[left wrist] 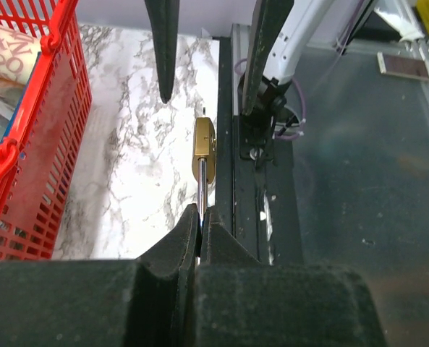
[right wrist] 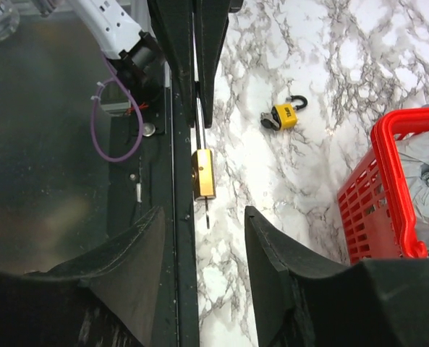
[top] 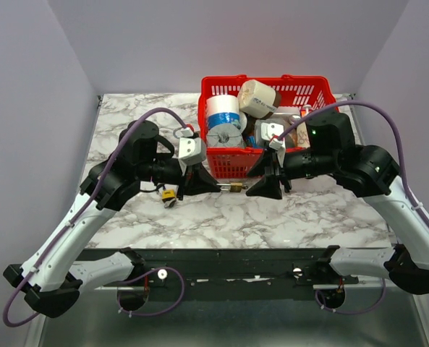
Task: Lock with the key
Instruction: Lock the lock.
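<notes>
Right claw (right wrist: 203, 217) first: its two fingers are standing spread, pinching nothing, with the lock's free end sitting just at the mouth of the gap. Left claw (left wrist: 200, 220) is pressing shut on the steel shackle (left wrist: 201, 188) of the brass padlock (right wrist: 203, 172), holding it out level between the two arms.

Going down in size, the marble table (top: 294, 217) is lying under everything. The red basket (top: 232, 163), with its tape rolls (top: 223, 116), is sitting toward the far side, just behind both claws. The brass padlock is hanging in front of that basket, clear of the tabletop as far as I can judge. A yellow padlock (right wrist: 284, 116) is lying on the marble near the left arm with its shackle swung open. Smallest of all, a thin dark sliver (right wrist: 207, 215) is sticking out of the brass body toward the right claw. I'm taking it for the key seen edge-on, though it is too fine to be sure.

I'm judging the step in hand to be passing the padlock from the left claw to the right. To do it well I'm planning to bring the right fingers in square along the lock's axis. They should close on the lock's flat rather than its edge and take hold of it, with the left claw then opening to let go of the shackle.
</notes>
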You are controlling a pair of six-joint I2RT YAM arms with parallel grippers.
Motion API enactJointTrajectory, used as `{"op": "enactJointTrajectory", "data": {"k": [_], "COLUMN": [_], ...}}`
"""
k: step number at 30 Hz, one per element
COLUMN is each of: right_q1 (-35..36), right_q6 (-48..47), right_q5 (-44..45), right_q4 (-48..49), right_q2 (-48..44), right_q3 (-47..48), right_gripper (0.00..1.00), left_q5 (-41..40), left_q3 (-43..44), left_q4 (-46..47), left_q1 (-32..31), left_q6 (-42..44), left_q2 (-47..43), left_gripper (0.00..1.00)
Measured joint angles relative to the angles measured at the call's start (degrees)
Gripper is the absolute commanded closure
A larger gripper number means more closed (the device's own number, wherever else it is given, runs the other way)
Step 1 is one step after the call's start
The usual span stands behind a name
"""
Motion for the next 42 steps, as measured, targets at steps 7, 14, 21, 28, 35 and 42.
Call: {"op": "enactJointTrajectory", "data": {"k": [7, 14, 21, 28, 35, 42], "right_q1": [0.0, 0.0, 0.0, 0.0, 0.0, 0.0], "right_q6": [-1.7, -1.7, -2.4, -3.7, 0.2, 8.3], "right_q5": [-0.4, -2.1, -2.8, -2.7, 5.7, 21.9], "right_q4": [-2.1, -2.8, -3.0, -3.0, 3.1, 23.1], "right_q2": [2.7, 5.3, 6.4, 6.0, 3.7, -3.9], "right_q3": [1.0, 1.2, 1.3, 1.3, -0.2, -10.2], "right_gripper": [0.39, 0.41, 0.67, 0.99, 0.99, 0.99], "left_q5": [0.0, 0.0, 0.0, -0.5, -7.4, -15.5], "left_q3": [1.5, 2.7, 2.8, 3.1, 0.6, -7.8], "left_q4": [-4.2, -4.7, -3.9, -2.6, 8.6, 27.4], "left_q1": [0.0, -0.5, -0.8, -0.8, 5.0, 13.8], "left_q6": [5.5, 7.1, 6.7, 4.8, -10.7, -35.7], "left_q2": [1.5, 3.3, 3.7, 3.8, 2.2, -0.4], "left_gripper": [1.0, 1.0, 1.0, 0.58, 0.01, 0.01]}}
